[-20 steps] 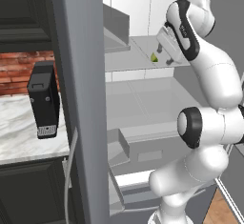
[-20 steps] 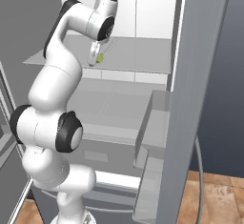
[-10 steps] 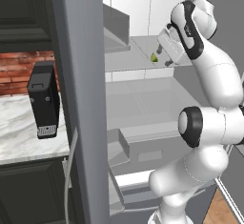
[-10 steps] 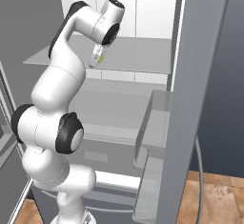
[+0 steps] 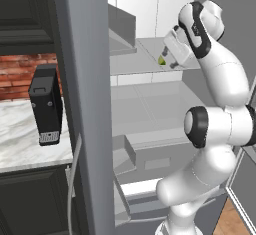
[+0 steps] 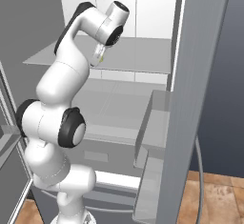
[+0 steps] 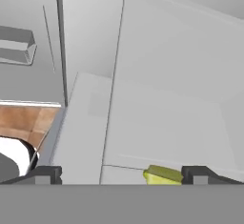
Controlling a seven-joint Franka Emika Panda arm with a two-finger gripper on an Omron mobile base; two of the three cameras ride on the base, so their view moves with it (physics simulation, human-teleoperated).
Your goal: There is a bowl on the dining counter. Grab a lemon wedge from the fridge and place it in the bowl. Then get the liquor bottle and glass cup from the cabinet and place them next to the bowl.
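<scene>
Gripper (image 7: 121, 174) inside the fridge (image 5: 80, 104), jaws wide open, nothing held. Lemon wedge (image 7: 163, 175) sits on upper fridge shelf (image 6: 143, 58) near its front edge, between the fingertips (image 7: 45, 174) in hand view, hard by one tip; contact can't tell.

You're looking at a glossy white arm (image 5: 220, 79) of rounded, bulbous links with dark grey bands at each joint, ending in a pale hand (image 5: 176, 46) with two small dark fingertips (image 7: 44, 174)
</scene>
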